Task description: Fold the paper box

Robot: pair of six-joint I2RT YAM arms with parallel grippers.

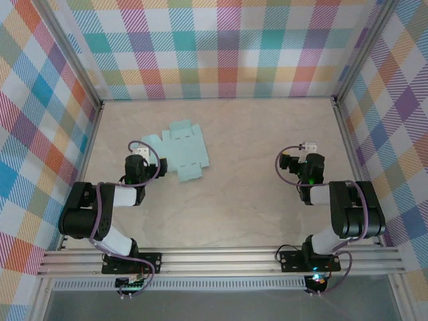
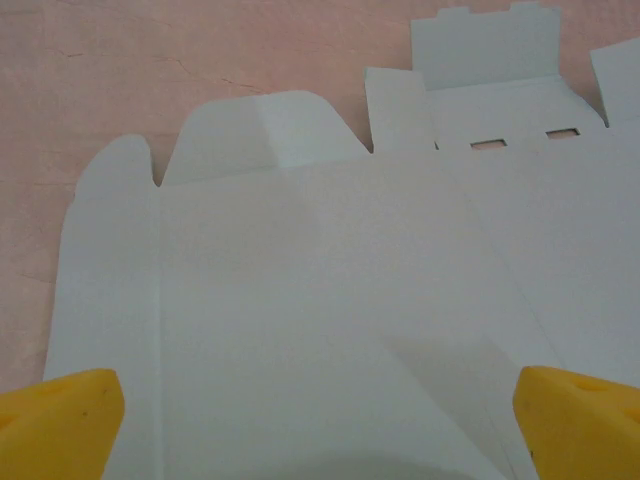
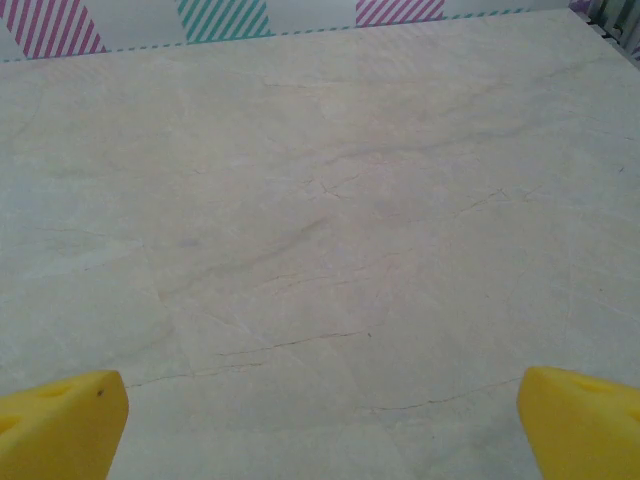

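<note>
The paper box (image 1: pixel 178 151) lies flat as a pale mint die-cut sheet on the table, left of centre. In the left wrist view the sheet (image 2: pixel 330 290) shows rounded flaps at the top left and two small slots at the upper right. My left gripper (image 1: pixel 140 152) hovers at the sheet's left edge, open, its yellow fingertips (image 2: pixel 60 420) spread wide over the card with nothing between them. My right gripper (image 1: pixel 309 147) stands open over bare table at the right, its fingertips (image 3: pixel 60 420) far apart.
The marble-patterned table (image 1: pixel 254 200) is enclosed by plaid walls (image 1: pixel 221 47) at the back and both sides. Metal rails (image 1: pixel 221 261) run along the near edge by the arm bases.
</note>
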